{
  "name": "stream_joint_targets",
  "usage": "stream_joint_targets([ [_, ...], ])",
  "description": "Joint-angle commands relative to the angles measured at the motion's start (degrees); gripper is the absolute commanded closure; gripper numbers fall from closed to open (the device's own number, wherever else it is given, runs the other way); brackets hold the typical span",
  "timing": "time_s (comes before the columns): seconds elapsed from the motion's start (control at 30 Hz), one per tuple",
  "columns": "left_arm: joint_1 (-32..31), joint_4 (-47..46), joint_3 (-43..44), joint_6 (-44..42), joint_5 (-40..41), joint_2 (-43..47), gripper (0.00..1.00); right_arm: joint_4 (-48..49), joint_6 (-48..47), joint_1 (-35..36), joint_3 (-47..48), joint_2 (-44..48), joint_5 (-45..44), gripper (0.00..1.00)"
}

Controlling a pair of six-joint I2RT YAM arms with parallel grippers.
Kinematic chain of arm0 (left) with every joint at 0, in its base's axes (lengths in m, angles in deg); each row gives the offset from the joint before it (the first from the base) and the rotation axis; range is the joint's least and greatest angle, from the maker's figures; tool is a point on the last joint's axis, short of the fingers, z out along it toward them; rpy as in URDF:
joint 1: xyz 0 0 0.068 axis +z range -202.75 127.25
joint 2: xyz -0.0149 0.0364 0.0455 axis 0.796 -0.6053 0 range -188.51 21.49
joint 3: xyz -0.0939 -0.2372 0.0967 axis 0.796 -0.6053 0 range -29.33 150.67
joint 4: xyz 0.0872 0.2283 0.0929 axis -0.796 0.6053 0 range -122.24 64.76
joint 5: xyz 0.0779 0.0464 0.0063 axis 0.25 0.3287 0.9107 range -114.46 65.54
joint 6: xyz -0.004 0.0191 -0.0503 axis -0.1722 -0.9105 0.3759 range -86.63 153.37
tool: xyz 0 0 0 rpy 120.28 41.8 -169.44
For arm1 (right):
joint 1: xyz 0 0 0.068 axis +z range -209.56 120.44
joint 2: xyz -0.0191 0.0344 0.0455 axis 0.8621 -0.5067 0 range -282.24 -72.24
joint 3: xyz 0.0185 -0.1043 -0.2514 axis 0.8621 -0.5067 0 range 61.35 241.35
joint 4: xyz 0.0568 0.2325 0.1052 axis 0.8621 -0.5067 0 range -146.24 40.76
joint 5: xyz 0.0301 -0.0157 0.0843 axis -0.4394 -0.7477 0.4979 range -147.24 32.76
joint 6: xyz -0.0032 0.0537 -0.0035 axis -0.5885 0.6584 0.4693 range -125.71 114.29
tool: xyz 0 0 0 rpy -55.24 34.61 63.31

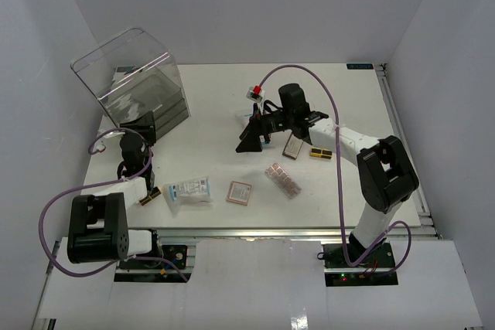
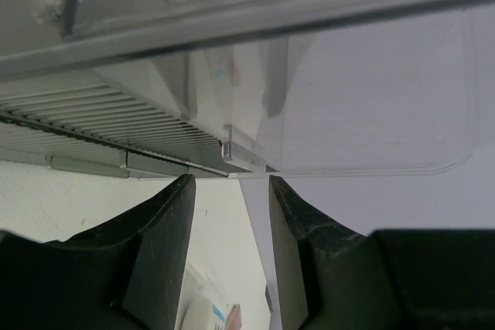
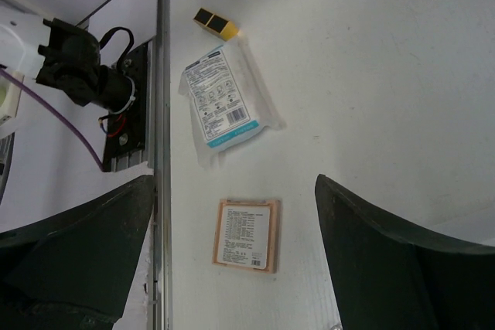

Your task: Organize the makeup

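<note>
The makeup lies scattered on the white table (image 1: 340,98): a clear sachet (image 1: 188,189) with white-blue print, a pink square palette (image 1: 239,192), a pink multi-pan strip (image 1: 282,178), a brown palette (image 1: 292,146), a black-gold palette (image 1: 321,152) and a small black-gold piece (image 1: 150,195). My right gripper (image 1: 254,133) hangs open above the table. In its wrist view the gripper (image 3: 234,183) looks down on the pink palette (image 3: 246,233), label side up, and the sachet (image 3: 219,102). My left gripper (image 2: 230,179) is open and empty, its tips just below a small tab (image 2: 244,152) on the clear box.
The big clear plastic box (image 1: 131,75) stands at the back left, its ribbed drawer front (image 2: 100,117) facing my left gripper (image 1: 147,124). The table's metal front rail (image 3: 161,152) runs close to the sachet and the black-gold piece (image 3: 215,23). White walls close in three sides.
</note>
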Motion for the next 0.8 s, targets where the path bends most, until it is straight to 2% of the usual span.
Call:
stream_joint_targets([
  [0.0, 0.7, -3.7, 2.8, -0.3, 1.4, -2.7, 0.50, 7.3, -0.9, -1.0, -3.6, 4.0, 7.9, 0.10],
  [0.2, 1.0, -6.0, 3.6, 0.4, 1.6, -5.6, 0.61, 9.6, -0.8, -1.7, -5.8, 5.2, 8.9, 0.10],
  [0.5, 1.5, -7.4, 4.5, 1.2, 2.0, -7.9, 0.64, 12.4, 0.9, -2.6, -7.5, 5.6, 10.1, 0.10],
  [0.6, 1.7, -7.8, 4.4, 1.8, 1.8, -8.5, 0.73, 13.1, 1.5, -3.1, -8.0, 5.7, 10.7, 0.10],
  [0.77, 2.0, -10.2, 3.0, 2.5, 0.3, -8.3, 0.97, 13.7, 1.8, -3.4, -8.2, 5.7, 11.1, 0.10],
])
